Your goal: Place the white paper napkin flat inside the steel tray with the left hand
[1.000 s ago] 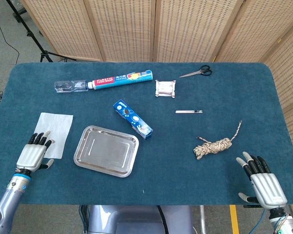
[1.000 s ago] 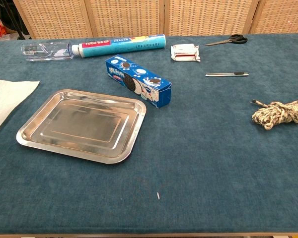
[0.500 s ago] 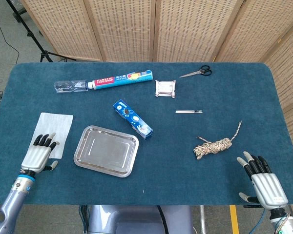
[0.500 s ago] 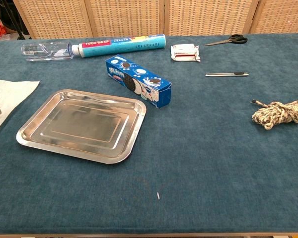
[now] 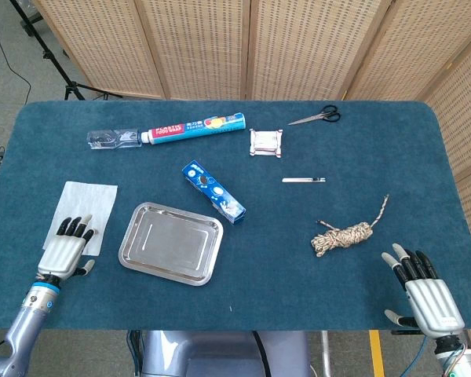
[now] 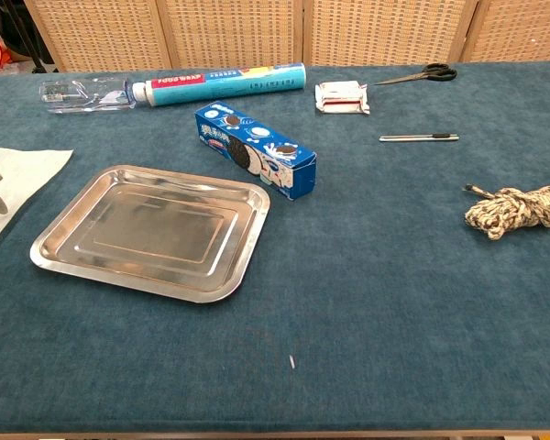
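**Napkin partly under the left hand, tray off to its inner side**

- Left hand [image 5: 65, 249]: palm down at the near left edge of the table, fingers extended and slightly apart, holding nothing. Its fingertips [image 5: 77, 228] lie near the napkin's middle; whether they press on the paper cannot be told.
- White paper napkin [image 5: 88, 206]: lies flat on the blue cloth, partly under the left hand. Its long axis runs away from the hand, roughly in line with the fingers. Not yet in the tray.
- Steel tray [image 5: 170, 244]: empty, just beside the napkin, toward the robot's middle from the left hand, with a strip of cloth between tray and napkin.
- Right hand [image 5: 425, 294]: open, fingers extended, at the near right corner, well apart from the napkin; the left hand is judged far nearer, so the move is a short inward carry.
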Controlling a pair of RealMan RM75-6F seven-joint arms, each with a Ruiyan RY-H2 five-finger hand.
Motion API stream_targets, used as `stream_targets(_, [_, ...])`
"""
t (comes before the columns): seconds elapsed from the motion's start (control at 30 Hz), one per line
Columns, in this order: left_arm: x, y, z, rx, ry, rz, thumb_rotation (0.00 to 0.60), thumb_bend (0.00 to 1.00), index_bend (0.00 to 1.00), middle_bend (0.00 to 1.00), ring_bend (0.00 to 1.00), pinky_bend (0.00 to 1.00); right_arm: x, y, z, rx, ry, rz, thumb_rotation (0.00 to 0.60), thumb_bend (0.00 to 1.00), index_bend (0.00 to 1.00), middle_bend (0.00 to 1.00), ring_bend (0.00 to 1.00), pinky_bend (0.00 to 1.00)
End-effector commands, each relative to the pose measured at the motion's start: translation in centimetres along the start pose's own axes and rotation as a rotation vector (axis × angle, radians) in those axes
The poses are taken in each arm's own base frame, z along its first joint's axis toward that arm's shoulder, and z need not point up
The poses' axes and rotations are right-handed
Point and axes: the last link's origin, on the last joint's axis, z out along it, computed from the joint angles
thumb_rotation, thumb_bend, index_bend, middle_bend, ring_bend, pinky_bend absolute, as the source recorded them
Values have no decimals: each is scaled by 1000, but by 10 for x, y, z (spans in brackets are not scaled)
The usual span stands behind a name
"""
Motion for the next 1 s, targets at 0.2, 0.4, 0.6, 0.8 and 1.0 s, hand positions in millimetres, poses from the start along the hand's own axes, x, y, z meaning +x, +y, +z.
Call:
stream_targets(0.2, [-4, 1, 2, 9, 13, 20, 526, 375, 271, 0, 0, 0, 0, 0, -1, 1, 0, -1, 600, 0, 102, 0, 0, 0])
stream_targets(0.4, [-5, 1, 5, 17, 22, 28, 533, 377, 273, 0, 0, 0, 0, 0, -1, 2, 2, 0, 600, 0, 102, 0, 0, 0])
stream_targets(0.6, [-9, 2, 6, 23, 22, 34, 548, 380, 292, 0, 0, 0, 1, 1, -1, 1, 4, 1, 600, 0, 102, 0, 0, 0])
stream_targets(0.8, [-10, 5, 8, 22, 23, 27, 567, 395, 358, 0, 0, 0, 1, 1, -1, 1, 7, 3, 600, 0, 102, 0, 0, 0])
stream_targets(1.0, [-8, 7, 8, 19, 41, 24, 588, 408, 381, 0, 0, 0, 1, 1, -2, 2, 8, 2, 600, 0, 102, 0, 0, 0])
